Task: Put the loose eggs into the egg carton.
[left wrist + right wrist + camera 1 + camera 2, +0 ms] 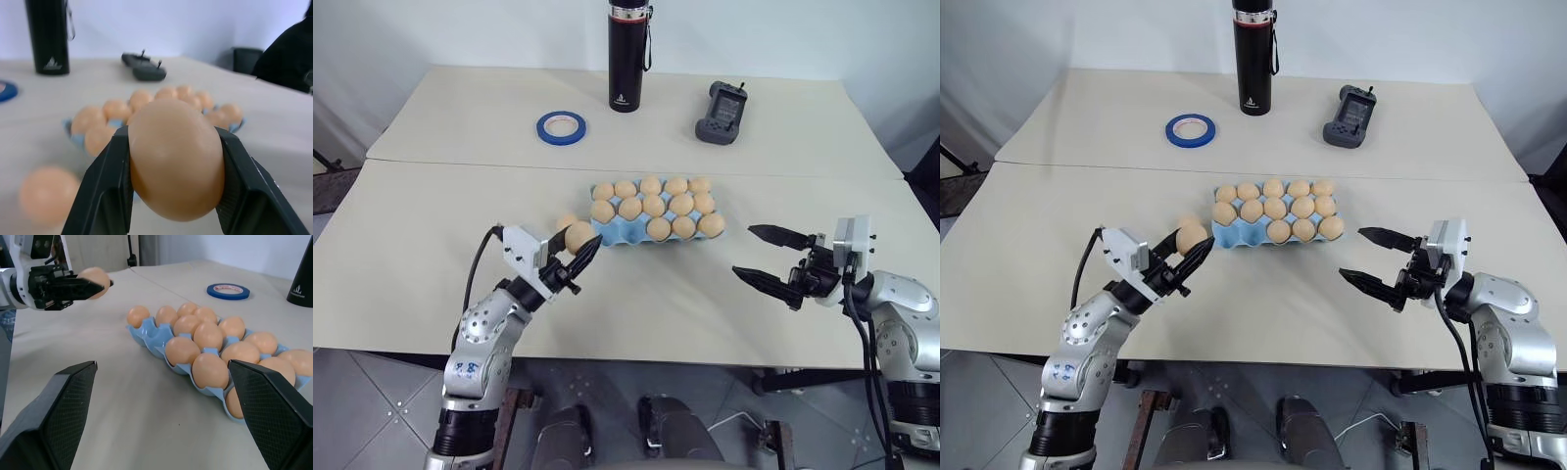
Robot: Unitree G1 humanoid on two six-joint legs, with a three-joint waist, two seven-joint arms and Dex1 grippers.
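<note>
My left gripper (pixel 585 251) is shut on a tan egg (pixel 173 156) and holds it above the table, just left of the egg carton's near-left corner. Its black fingers (pixel 105 191) press on both sides of the egg. The light blue egg carton (pixel 612 234) lies mid-table with several eggs in it, and the cups at its near-left end (pixel 152 331) are empty. Another loose egg (pixel 566 221) rests on the table a little left of the carton, just behind the held one. My right gripper (pixel 744 250) hovers open and empty to the right of the carton.
A black bottle (pixel 626 54) stands at the back. A blue tape roll (pixel 561 127) lies back left and a dark handheld controller (pixel 722 111) back right. A seam crosses the table behind the carton.
</note>
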